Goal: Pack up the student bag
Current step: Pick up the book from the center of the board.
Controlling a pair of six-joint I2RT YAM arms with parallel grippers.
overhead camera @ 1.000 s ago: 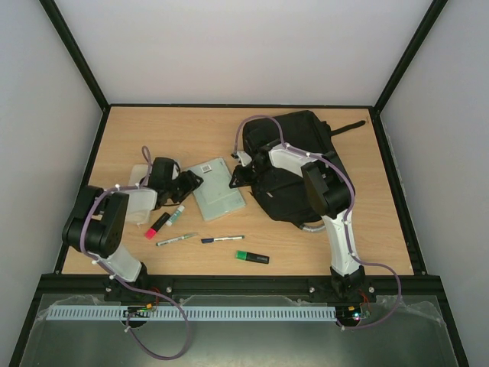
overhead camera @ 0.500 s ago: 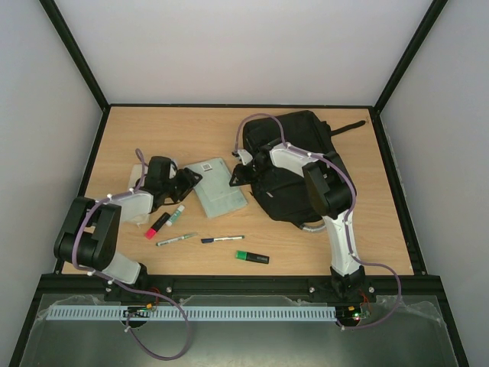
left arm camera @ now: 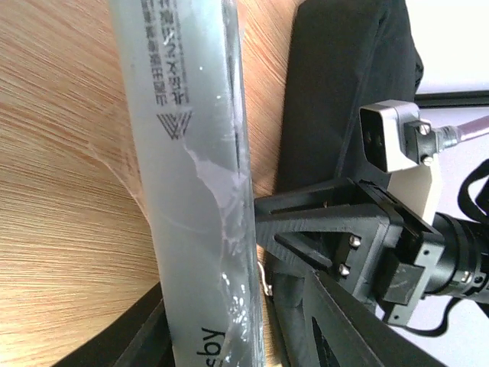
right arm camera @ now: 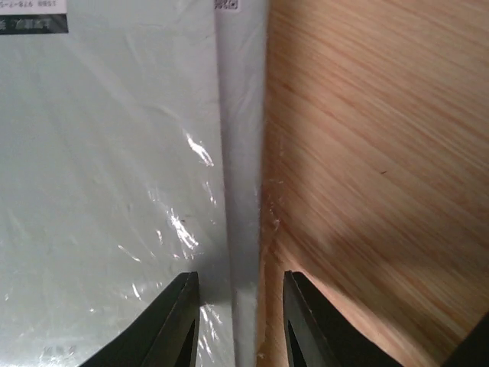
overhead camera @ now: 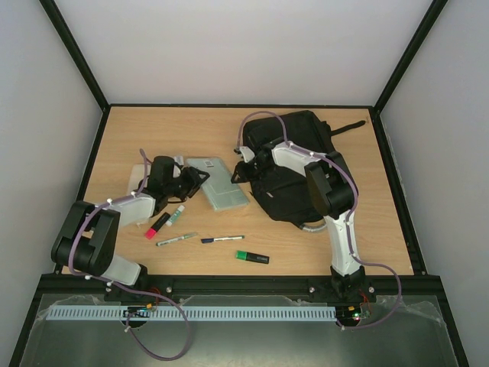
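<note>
The student bag [overhead camera: 299,164], a black backpack, lies at the back right of the table and shows in the left wrist view too [left arm camera: 344,76]. Left of it lies a grey plastic-wrapped book [overhead camera: 219,183]. My left gripper [overhead camera: 193,178] is at the book's left edge. In the left wrist view the book's spine [left arm camera: 199,191] runs between the left gripper's [left arm camera: 237,336] fingers, with a strip of wood showing beside one finger. My right gripper [overhead camera: 238,170] is at the book's right edge. Its own view shows the right gripper [right arm camera: 241,306] open astride the book's edge [right arm camera: 243,191].
Near the front lie a red marker [overhead camera: 159,224], a white pen with a green cap [overhead camera: 177,213], a slim pen [overhead camera: 176,239], a blue pen [overhead camera: 222,238] and a green highlighter [overhead camera: 251,257]. The right wrist camera [left arm camera: 397,138] is close to my left fingers.
The left gripper has pushed forward onto the book's left edge and its jaws have narrowed. The book has turned and slid toward the back. The right gripper has opened slightly.
</note>
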